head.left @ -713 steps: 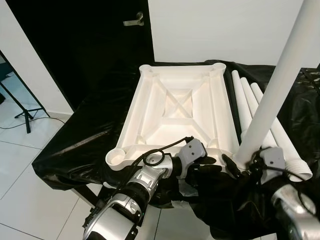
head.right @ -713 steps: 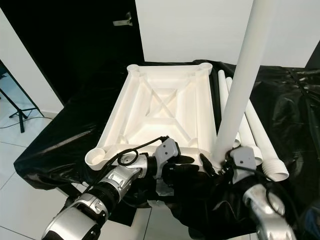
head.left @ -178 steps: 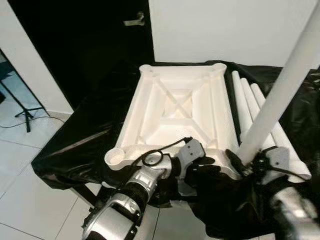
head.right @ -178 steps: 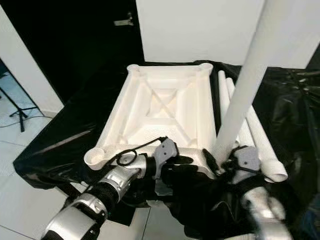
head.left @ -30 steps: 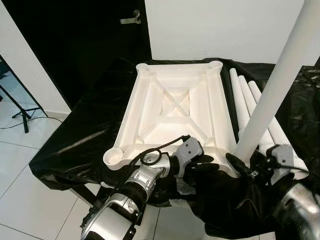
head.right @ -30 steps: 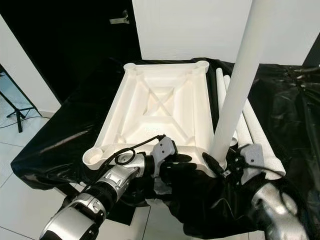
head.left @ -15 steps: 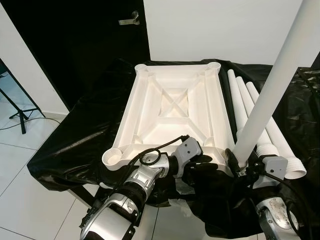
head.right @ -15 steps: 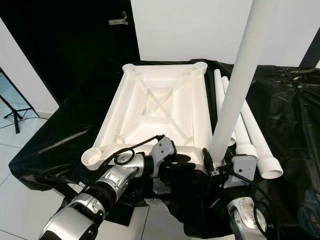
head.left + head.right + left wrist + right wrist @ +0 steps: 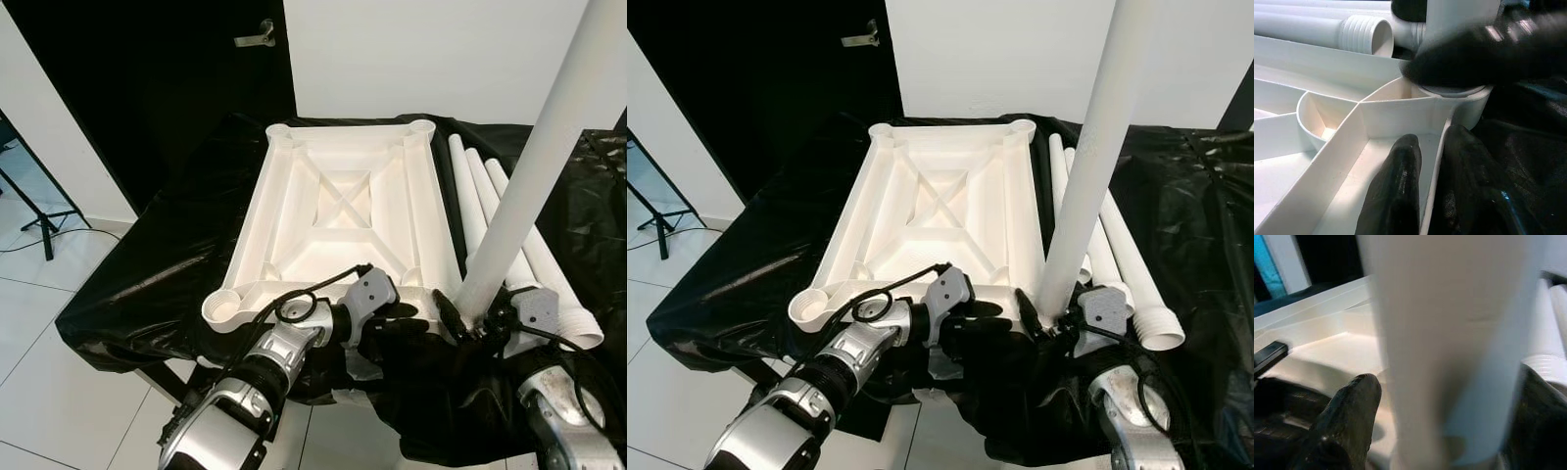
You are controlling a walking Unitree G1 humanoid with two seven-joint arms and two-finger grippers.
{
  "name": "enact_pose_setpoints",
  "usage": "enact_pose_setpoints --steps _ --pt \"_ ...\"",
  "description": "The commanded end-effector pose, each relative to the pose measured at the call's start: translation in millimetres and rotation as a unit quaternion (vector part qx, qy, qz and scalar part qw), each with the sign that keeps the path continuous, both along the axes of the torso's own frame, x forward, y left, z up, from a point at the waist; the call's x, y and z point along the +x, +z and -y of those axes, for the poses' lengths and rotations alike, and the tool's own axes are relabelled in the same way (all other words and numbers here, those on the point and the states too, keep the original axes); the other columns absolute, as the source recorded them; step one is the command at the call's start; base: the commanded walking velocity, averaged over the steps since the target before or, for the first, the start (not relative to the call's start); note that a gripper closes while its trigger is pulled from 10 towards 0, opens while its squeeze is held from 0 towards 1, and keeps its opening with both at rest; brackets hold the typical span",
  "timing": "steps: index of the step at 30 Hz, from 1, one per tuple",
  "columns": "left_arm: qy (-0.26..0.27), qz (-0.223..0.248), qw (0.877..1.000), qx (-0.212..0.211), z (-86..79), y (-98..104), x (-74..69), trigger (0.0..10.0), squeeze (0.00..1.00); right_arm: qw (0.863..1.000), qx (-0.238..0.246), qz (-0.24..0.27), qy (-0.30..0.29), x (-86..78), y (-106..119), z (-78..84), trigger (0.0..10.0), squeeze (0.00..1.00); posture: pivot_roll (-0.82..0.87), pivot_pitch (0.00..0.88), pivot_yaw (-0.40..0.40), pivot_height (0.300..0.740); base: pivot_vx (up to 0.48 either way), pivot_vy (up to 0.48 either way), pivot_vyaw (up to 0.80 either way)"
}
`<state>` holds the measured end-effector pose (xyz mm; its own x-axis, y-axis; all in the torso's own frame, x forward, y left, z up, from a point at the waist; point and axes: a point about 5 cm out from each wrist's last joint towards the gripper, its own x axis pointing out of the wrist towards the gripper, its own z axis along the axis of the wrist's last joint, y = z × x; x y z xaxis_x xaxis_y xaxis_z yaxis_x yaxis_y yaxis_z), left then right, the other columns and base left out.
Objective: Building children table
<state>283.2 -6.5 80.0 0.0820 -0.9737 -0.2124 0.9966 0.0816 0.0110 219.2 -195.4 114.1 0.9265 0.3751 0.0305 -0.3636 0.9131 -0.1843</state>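
The white tabletop (image 9: 343,211) lies upside down on a black plastic sheet. A long white leg (image 9: 534,181) stands upright in the tabletop's near right corner socket (image 9: 1449,95). My right gripper (image 9: 470,318) is open around the foot of this leg, one black finger (image 9: 1349,411) on each side of it. My left gripper (image 9: 411,318) is at the tabletop's near edge, just left of that socket. Its two fingers (image 9: 1400,166) are shut on the thin rim wall.
Three spare white legs (image 9: 480,196) lie side by side on the sheet, right of the tabletop. The other corner sockets, such as the near left one (image 9: 225,308), stand open. A black door (image 9: 196,78) is behind; tiled floor (image 9: 59,323) lies left.
My right wrist has shifted a little around the foot of the leg, which still stands in the socket. The left gripper keeps its hold on the rim.
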Motion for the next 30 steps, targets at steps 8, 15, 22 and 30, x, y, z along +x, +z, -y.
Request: enact_pose_setpoints --steps 8,15,22,30 --pt "-0.064 -0.081 0.993 0.055 -7.0 -35.7 -25.9 10.0 0.00 0.995 -0.019 -0.050 0.089 -4.7 -8.6 0.1 3.6 0.00 0.07 0.000 0.044 0.740 0.000 0.000 0.00" --pt "-0.064 -0.077 0.993 0.056 -6.8 -33.3 -23.1 10.0 0.00 0.990 -0.022 -0.075 0.113 -6.9 -9.3 10.5 0.0 0.00 0.07 0.000 0.049 0.740 0.000 0.000 0.00" --pt "-0.066 -0.076 0.993 0.057 -7.1 -33.0 -23.2 10.0 0.00 0.994 0.004 -0.079 0.081 -10.1 -17.1 -6.5 0.0 0.00 0.07 0.000 0.053 0.740 0.000 0.000 0.00" --pt "-0.066 -0.076 0.993 0.057 -7.3 -33.1 -23.4 10.0 0.00 0.992 0.061 -0.019 -0.111 -4.4 -13.5 -12.3 0.0 0.00 0.08 0.000 0.053 0.740 0.000 0.000 0.00"
